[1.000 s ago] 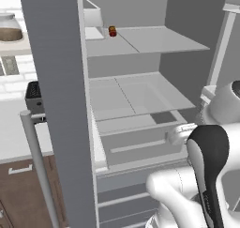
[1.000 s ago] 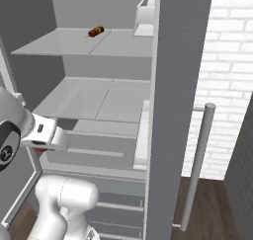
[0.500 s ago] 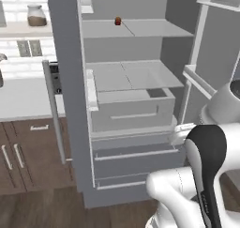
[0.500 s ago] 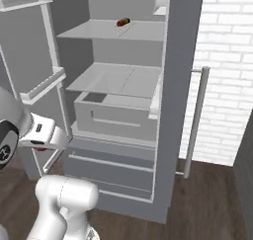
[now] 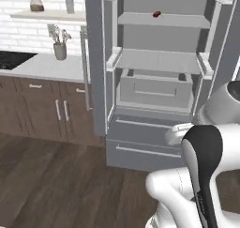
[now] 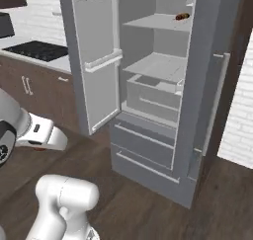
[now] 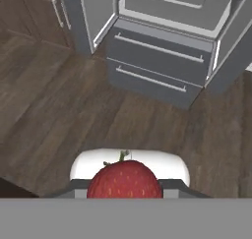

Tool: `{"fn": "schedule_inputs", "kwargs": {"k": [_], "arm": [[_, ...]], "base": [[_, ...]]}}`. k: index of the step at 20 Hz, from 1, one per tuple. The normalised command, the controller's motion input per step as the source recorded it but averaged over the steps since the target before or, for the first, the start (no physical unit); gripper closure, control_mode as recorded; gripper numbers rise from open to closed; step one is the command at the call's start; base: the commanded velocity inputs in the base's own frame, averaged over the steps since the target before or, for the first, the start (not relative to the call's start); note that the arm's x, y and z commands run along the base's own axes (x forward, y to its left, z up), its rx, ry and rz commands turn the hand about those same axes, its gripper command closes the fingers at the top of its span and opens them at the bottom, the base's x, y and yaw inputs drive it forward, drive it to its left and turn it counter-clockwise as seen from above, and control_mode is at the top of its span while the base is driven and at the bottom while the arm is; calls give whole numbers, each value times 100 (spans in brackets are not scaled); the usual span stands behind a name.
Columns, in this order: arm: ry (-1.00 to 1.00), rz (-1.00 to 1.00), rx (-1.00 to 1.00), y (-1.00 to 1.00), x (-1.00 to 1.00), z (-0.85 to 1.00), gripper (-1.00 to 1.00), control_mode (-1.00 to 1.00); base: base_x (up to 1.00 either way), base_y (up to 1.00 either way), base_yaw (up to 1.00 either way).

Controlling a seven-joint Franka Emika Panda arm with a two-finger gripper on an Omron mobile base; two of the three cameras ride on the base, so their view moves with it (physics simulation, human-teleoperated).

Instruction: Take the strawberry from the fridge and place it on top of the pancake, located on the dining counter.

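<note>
The hand (image 7: 125, 194) is holding the strawberry (image 7: 125, 180) between its two fingers, squeezing it from both sides so it is not falling out. The strawberry is sitting right at the bottom of the hand view, with its little green top pointing up. It is big and close there because the camera is riding on the hand.

The hand is pointing down at the brown wooden floor (image 7: 54, 110) in front of the fridge (image 5: 154, 81). It is being held low and close to the robot's body, likely so the fruit rides safely while the base is driving.

The fridge is well away from the hand, across the floor. Both of its upper doors are standing open, so the grey shelves inside are showing. A small dark red-brown thing (image 5: 156, 14) is lying on the top shelf of the fridge. It is too small to name. The two lower drawers (image 7: 158, 61) of the fridge are shut.

Beside the fridge, on its left, there are brown cabinets (image 5: 42, 107) with a white desk top, and a holder with cooking tools (image 5: 59, 49) is standing on it.

I think the picking part is done. The next part is carrying the strawberry to the pancake.
</note>
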Motion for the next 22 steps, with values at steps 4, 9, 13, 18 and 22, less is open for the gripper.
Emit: {"fn": "schedule_inputs", "kwargs": {"k": [4, 9, 13, 18, 22], "arm": [[0, 0, 0, 0, 0, 0, 100, 100], [0, 0, 0, 0, 0, 0, 100, 100], [0, 0, 0, 0, 0, 0, 100, 100], [0, 0, 0, 0, 0, 0, 100, 100], [0, 0, 0, 0, 0, 0, 100, 100]], "base": [[-86, -45, 79], [-76, -22, 82], [-41, 12, 84], [-15, 59, 67], [0, 98, 54]]}}
